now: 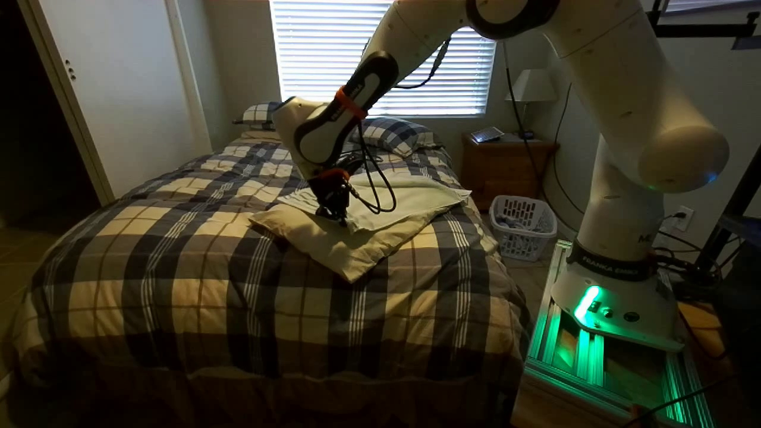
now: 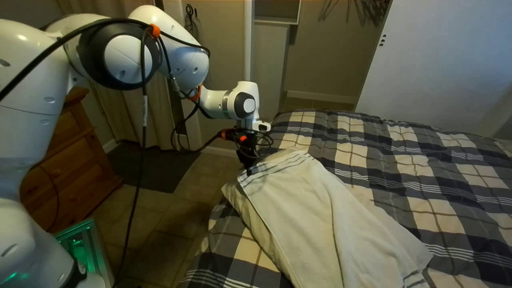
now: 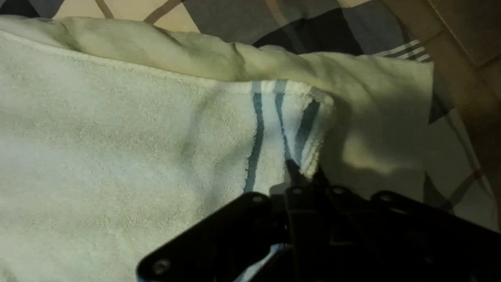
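A whitish towel [image 3: 137, 149] with blue-grey stripes near its end lies over a pale cream pillow [image 3: 195, 58] in the wrist view. My gripper [image 3: 307, 172] points down onto the striped end, its fingers shut with a pinched fold of the towel's edge between them. The towel [image 2: 304, 200] and the pillow [image 2: 234, 192] show in an exterior view, where the gripper [image 2: 249, 173] is at the towel's striped end. From across the bed, the gripper [image 1: 342, 221] stands over the pillow [image 1: 345, 252] at the towel's edge. The fingertips are partly hidden by cloth.
The bed [image 1: 196, 285] has a plaid cover, with plaid pillows [image 1: 392, 135] at its head. A white laundry basket [image 1: 523, 229] stands on the floor between the bed and the arm's base. Behind it is a wooden nightstand [image 1: 505, 169] with a lamp [image 1: 531, 86]. Cables hang along the arm.
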Robot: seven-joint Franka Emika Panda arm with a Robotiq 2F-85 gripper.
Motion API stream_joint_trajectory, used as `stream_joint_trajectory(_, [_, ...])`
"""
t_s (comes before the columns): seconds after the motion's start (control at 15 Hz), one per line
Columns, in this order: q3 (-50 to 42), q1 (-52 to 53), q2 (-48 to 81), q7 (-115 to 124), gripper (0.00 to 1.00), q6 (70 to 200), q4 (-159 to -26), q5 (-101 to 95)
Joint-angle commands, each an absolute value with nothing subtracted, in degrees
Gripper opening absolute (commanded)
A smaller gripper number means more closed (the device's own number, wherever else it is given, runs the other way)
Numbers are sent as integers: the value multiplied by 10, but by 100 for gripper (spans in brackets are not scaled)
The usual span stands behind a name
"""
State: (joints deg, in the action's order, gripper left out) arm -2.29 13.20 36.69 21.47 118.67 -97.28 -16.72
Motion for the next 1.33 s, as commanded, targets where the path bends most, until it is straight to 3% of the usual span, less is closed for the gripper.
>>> stream_joint_trajectory(0.0, [-7,130,367,195,1,1175,-964,-148])
stream_joint_trajectory(0.87, [18,134,390,152,1,1139,-948,-143])
stream_joint_trajectory(0.93, [16,134,389,152,31,1140,-947,-146])
stream_joint_trajectory(1.07, [7,139,383,163,38,1147,-947,-161])
stream_joint_trajectory(1.27, [-4,140,360,173,59,1156,-945,-170])
